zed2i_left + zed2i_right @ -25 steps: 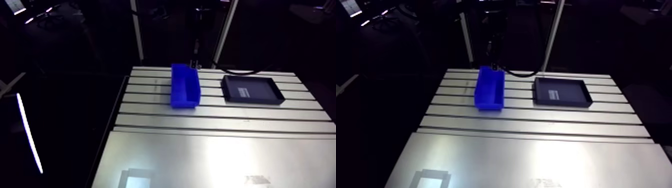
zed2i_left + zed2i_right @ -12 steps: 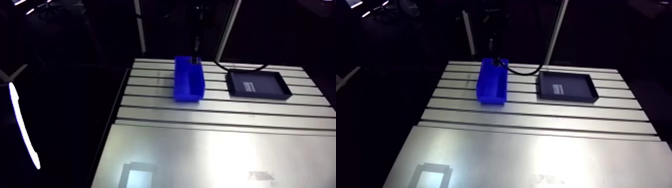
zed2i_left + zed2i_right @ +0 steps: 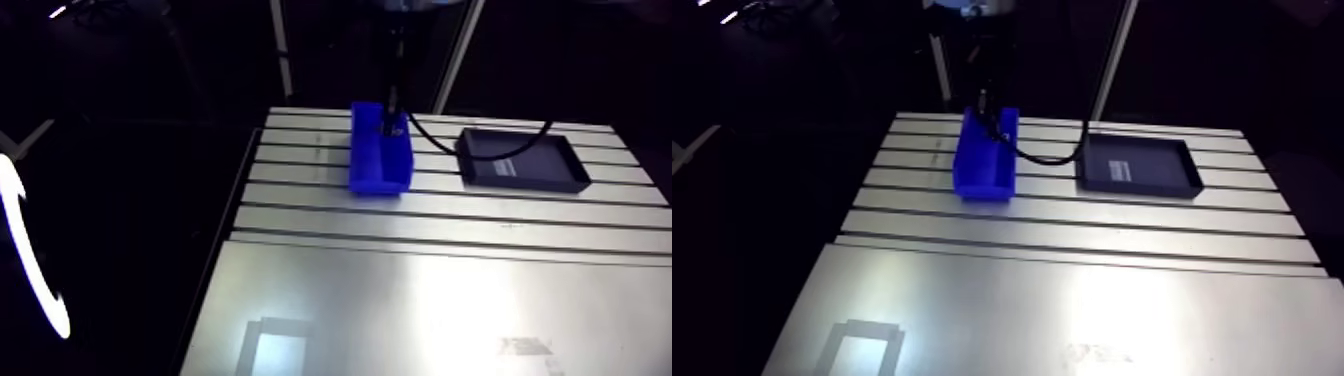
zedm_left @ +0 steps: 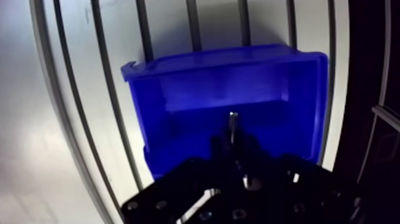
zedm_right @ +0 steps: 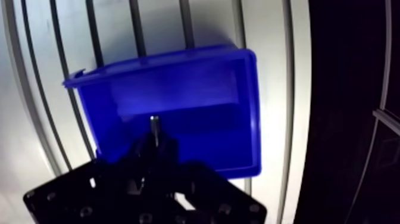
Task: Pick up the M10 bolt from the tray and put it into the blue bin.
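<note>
M10 bolt (image 4: 233, 123) | seemingly clamped in gripper (image 4: 234, 148) | poised above blue bin (image 4: 202, 60)

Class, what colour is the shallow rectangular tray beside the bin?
Black; the shallow rectangular tray shows best in the arm view.

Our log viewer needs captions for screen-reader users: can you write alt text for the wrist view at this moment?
The gripper holds the M10 bolt between its fingers, above the open inside of the blue bin. The bin sits on the slotted aluminium table.
</note>
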